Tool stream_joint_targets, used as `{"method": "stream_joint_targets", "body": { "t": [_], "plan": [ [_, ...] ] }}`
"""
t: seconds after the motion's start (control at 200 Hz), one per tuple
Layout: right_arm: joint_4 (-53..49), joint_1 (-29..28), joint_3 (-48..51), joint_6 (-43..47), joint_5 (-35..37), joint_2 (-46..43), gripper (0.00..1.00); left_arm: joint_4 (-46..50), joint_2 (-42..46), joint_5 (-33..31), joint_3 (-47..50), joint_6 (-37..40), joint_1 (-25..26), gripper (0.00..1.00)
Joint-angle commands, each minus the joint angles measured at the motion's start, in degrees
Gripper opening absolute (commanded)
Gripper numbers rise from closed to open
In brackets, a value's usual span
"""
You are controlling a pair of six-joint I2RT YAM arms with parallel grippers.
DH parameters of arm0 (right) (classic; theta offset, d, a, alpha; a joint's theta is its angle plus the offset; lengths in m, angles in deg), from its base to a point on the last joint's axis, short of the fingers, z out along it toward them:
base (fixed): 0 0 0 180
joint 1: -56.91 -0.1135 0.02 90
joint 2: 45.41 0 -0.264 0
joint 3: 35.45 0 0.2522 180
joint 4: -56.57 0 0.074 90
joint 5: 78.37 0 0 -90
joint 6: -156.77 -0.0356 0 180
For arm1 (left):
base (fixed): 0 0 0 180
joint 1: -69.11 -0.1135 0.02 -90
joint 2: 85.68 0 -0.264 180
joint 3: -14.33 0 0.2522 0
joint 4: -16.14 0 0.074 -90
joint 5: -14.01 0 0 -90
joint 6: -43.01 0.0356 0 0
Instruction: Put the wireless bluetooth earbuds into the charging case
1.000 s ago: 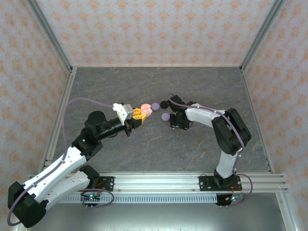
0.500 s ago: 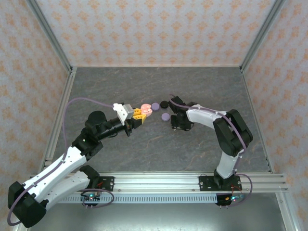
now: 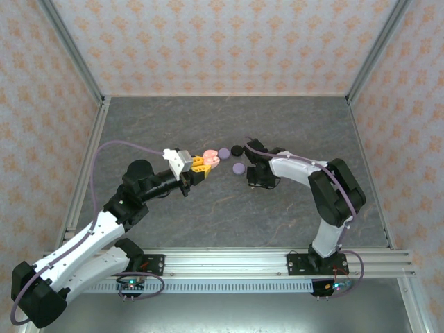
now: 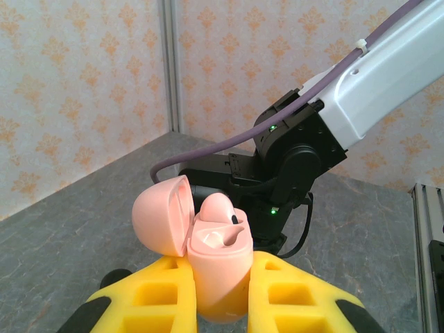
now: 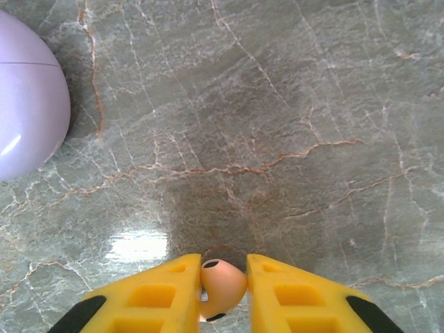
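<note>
Grey marbled tabletop point(image 3: 291, 208) runs bare toward patterned walls point(image 3: 222, 41) and aluminium posts point(image 3: 73, 59), all standing well apart from the pink charging case point(image 4: 218, 270), which I take as my landmark. My left gripper point(image 4: 222, 281) is clamped on the case's lower body and holds it upright, lid point(image 4: 161, 216) swung open to one side. A seated earbud point(image 4: 218, 205) fills the well behind, and the front well point(image 4: 211, 239) is hollow. Just right of the case in the top view lies a lilac disc point(image 3: 224, 153), with a black disc point(image 3: 236, 148) beside that and a second lilac disc point(image 3: 238, 168) a little nearer the rail point(image 3: 229, 260). Further right of the case, past those discs, my right gripper point(image 5: 223, 274) is pressed shut on a pink earbud point(image 5: 223, 286), pinched between both yellow fingers point(image 5: 156, 298) low over the stone; whether the bud touches the surface I cannot tell. Beyond the case toward the far wall, and on its near side toward the rail, open stone stretches on, and the second lilac disc lies apart from my right fingers.
</note>
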Motion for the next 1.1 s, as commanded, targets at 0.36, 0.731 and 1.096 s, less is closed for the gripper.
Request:
{"method": "stream_joint_targets", "body": {
  "t": [0.36,0.731,1.096],
  "plan": [
    [1.6,-0.3,2.0,4.3,0.8,-6.2,0.20,-1.0,-0.1,-0.5,0.5,0.5,0.5,0.00],
    [0.6,-1.8,0.8,18.1,1.5,-20.1,0.20,-3.0,-4.9,-0.2,1.8,-1.7,0.4,0.00],
    [2.6,-6.8,-1.3,30.3,-0.2,-33.5,0.19,-6.0,-12.8,6.8,1.5,-1.7,0.5,0.00]
  ]
}}
